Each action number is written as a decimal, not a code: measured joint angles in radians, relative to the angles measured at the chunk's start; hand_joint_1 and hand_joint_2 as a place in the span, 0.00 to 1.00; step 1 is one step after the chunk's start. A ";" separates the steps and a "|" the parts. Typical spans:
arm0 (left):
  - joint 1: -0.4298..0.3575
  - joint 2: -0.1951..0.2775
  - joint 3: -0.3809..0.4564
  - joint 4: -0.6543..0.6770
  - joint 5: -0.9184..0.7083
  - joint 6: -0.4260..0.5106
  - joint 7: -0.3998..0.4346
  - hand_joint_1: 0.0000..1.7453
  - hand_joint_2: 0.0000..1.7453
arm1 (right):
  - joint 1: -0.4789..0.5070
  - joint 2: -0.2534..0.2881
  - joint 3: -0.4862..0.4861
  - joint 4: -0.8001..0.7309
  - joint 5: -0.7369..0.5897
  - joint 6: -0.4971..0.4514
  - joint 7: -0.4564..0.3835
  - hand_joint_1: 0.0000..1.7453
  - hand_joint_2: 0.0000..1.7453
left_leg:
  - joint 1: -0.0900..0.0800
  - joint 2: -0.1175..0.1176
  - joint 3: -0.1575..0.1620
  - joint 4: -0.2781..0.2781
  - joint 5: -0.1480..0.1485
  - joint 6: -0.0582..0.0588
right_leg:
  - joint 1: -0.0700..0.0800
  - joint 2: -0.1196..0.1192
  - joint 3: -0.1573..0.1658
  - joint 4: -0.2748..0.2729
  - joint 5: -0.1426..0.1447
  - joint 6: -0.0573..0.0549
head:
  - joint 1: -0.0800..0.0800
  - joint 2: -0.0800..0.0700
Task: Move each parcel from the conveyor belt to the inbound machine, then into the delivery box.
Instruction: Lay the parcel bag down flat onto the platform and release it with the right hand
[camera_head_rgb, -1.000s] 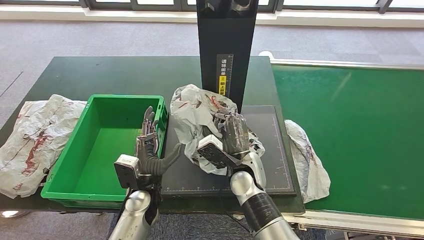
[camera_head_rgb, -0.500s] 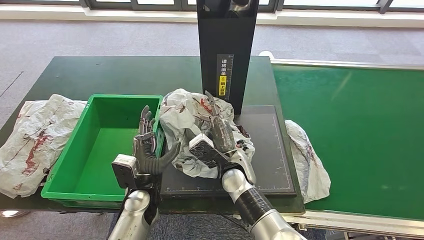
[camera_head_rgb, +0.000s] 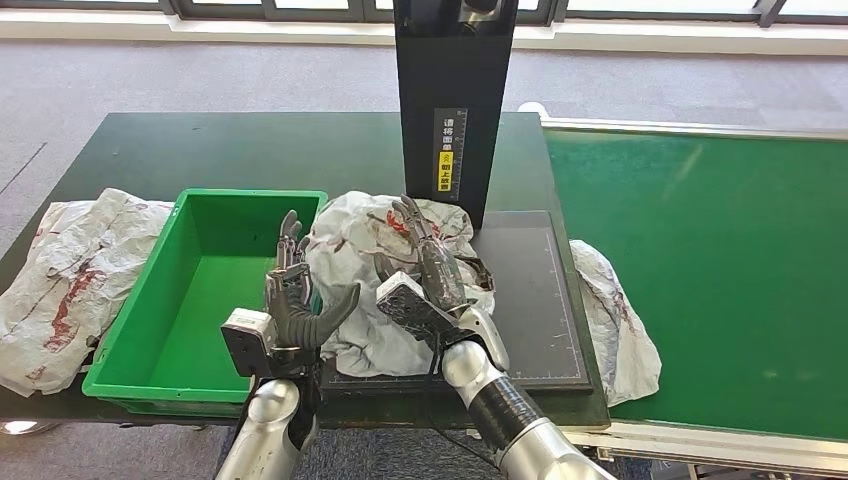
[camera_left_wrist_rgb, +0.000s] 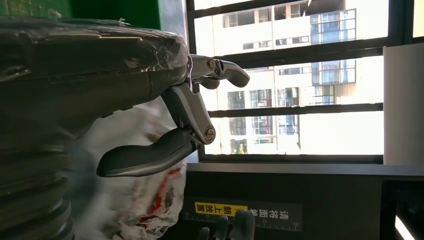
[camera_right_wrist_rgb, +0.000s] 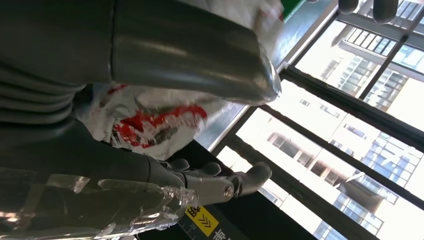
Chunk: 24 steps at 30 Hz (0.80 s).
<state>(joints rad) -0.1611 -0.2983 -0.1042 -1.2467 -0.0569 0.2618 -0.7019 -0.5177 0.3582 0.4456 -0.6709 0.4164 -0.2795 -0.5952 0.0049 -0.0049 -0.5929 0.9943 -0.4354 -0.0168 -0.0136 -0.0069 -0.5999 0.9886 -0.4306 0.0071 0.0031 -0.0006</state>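
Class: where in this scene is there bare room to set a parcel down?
The green bin has a bare floor. The belt is bare beyond the parcel at its edge. The scanner pad is crowded: a parcel and both hands sit there.

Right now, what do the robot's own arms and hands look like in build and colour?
Both arms are silver metal tubes, the right one with a black ribbed section near the wrist. The left hand has dark grey fingers with exposed metal links, a thick grey thumb and a pale boxy module at the wrist. The right hand matches it, with a similar pale wrist box and a thin black cable beside the forearm.
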 joint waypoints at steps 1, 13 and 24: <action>0.000 0.000 0.000 0.000 0.000 0.000 0.000 0.00 1.00 | -0.001 0.000 0.000 0.002 -0.005 0.005 -0.002 0.00 0.00 | 0.000 0.000 0.000 0.000 0.000 0.000 | 0.000 0.000 0.000 0.000 0.000 0.000 | 0.000 0.000; 0.001 0.000 0.000 -0.008 0.002 0.022 0.000 0.00 1.00 | -0.017 0.000 0.000 0.022 -0.035 0.024 -0.002 0.00 0.00 | 0.000 0.000 0.000 0.000 0.000 0.000 | 0.000 0.000 0.000 0.000 0.000 0.000 | 0.000 0.000; 0.002 0.001 0.000 -0.016 -0.028 0.124 0.000 0.00 1.00 | 0.028 -0.004 -0.058 -0.035 -0.226 0.108 0.013 0.00 0.00 | 0.000 -0.001 0.000 0.000 0.000 0.000 | 0.000 0.000 0.000 0.000 0.000 0.000 | 0.000 0.000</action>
<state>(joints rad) -0.1591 -0.2976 -0.1044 -1.2632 -0.0849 0.3860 -0.7019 -0.4900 0.3537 0.3875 -0.7055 0.1902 -0.1720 -0.5822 0.0049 -0.0055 -0.5927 0.9945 -0.4354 -0.0168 -0.0136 -0.0074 -0.6003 0.9885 -0.4307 0.0071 0.0030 -0.0006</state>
